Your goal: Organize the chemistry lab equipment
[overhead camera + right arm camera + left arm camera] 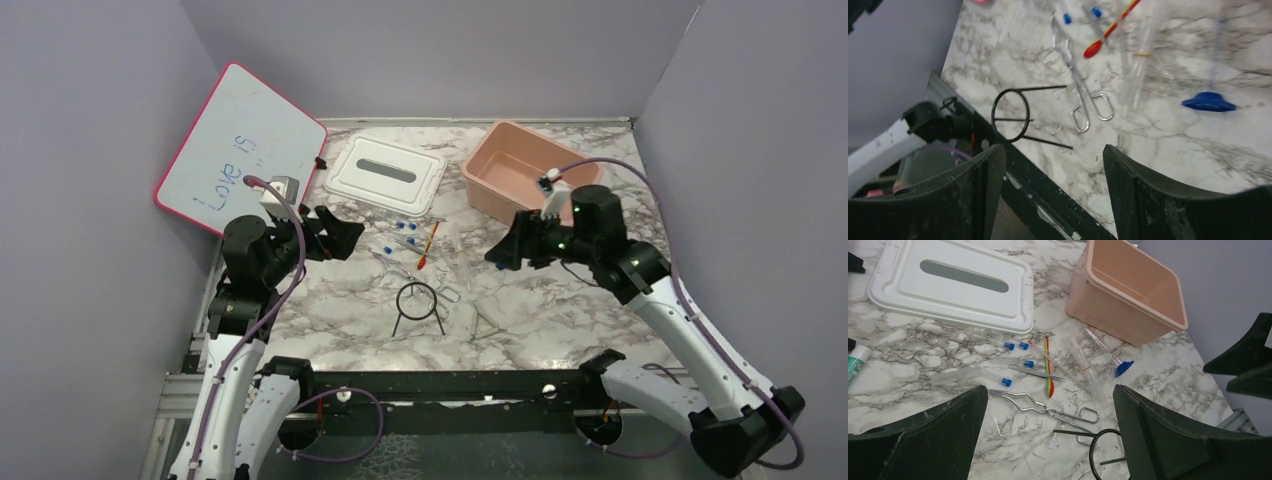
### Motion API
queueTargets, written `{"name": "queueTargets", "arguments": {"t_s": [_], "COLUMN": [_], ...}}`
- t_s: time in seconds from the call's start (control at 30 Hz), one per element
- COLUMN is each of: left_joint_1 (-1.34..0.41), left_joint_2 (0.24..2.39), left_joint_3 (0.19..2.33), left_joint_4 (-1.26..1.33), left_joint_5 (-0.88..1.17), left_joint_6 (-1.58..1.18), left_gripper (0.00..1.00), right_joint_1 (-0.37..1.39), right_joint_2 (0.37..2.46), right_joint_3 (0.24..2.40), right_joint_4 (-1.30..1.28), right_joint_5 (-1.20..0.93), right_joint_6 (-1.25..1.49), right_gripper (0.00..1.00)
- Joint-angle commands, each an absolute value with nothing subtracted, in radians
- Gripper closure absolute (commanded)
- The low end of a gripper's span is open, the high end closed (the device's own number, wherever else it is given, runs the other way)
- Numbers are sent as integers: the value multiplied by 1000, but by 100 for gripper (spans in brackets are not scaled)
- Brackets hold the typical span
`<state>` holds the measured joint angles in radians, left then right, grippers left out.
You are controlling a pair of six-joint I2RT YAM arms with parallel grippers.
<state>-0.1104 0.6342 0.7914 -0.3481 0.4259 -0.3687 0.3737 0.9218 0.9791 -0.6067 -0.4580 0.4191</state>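
Observation:
The lab items lie in a loose group at the table's middle. A black wire ring stand [418,305] stands nearest the arms. Metal tongs [1048,410] lie beside it. Clear glass tubes [1088,367] with blue caps [1015,345], an orange-red stick [430,243] and a blue funnel-like piece [1209,101] lie behind. The ring stand [1010,115] and tongs [1083,95] also show in the right wrist view. My left gripper [345,238] is open and empty, left of the group. My right gripper [500,252] is open and empty, right of it.
A pink bin [530,170] stands empty at the back right. Its white lid [385,175] lies flat at the back middle. A pink-framed whiteboard [240,150] leans at the back left. A marker [855,362] lies at the left. Grey walls enclose the table.

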Motion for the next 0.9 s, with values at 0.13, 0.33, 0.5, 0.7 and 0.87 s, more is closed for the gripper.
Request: {"name": "queueTargets", "arguments": {"t_s": [0.13, 0.33, 0.5, 0.7, 0.87], "left_joint_1": [-103, -103, -103, -109, -124], "left_joint_2": [678, 664, 648, 627, 612], "left_joint_3": [716, 664, 638, 630, 620], "left_joint_4": [-213, -201, -198, -203, -206], "left_joint_5": [376, 357, 343, 333, 358], "left_joint_6": [-425, -423, -423, -434, -438], "left_gripper": [1, 1, 1, 1, 1], "right_joint_1": [833, 1035, 1105, 1185, 1208], "right_joint_2": [1168, 1370, 1462, 1594, 1618], "right_joint_3": [1040, 1156, 1188, 1289, 1318], "right_joint_4": [-546, -631, -652, -799, -893], "right_joint_5": [-42, 208, 296, 428, 453], "right_joint_6": [511, 585, 697, 830, 926], "right_gripper": [32, 36, 42, 48, 52]}}
